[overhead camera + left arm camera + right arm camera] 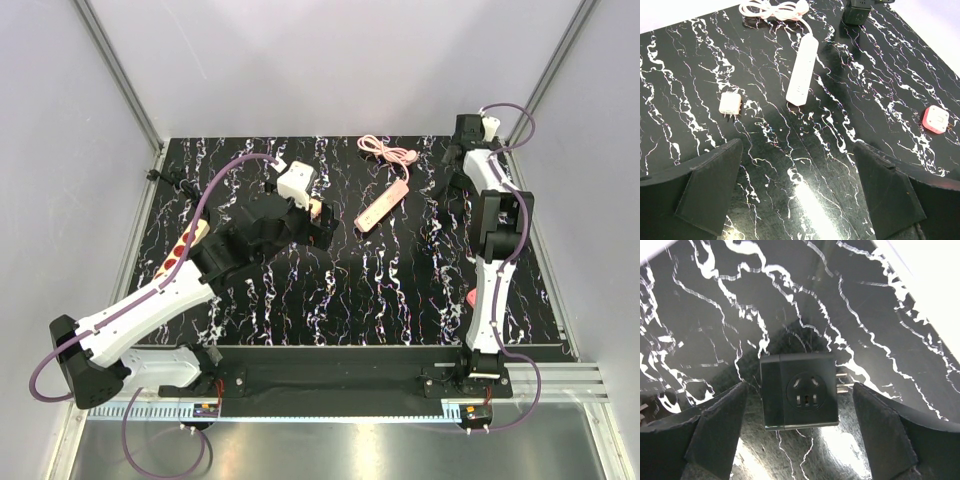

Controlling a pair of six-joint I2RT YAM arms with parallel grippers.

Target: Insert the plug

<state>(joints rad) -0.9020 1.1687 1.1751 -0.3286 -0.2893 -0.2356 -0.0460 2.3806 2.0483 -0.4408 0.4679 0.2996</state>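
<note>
The plug (730, 104) is a small pale block with an orange-tinted side and short prongs. It lies flat on the black marbled table (690, 60), ahead and to the left of my left gripper (797, 146). From above, the plug (317, 208) shows just beside the left wrist. That gripper (300, 232) hovers open with only table between its fingers. At the far right corner my right gripper (463, 140) stands open. Its fingers straddle a black cube adapter (799, 390) without touching it.
A slim pink power strip (383, 205) with a coiled cord (388, 150) lies at the back centre. A beige strip with red sockets (183, 247) is partly under the left arm. A pink cube adapter (936, 120) sits to the right.
</note>
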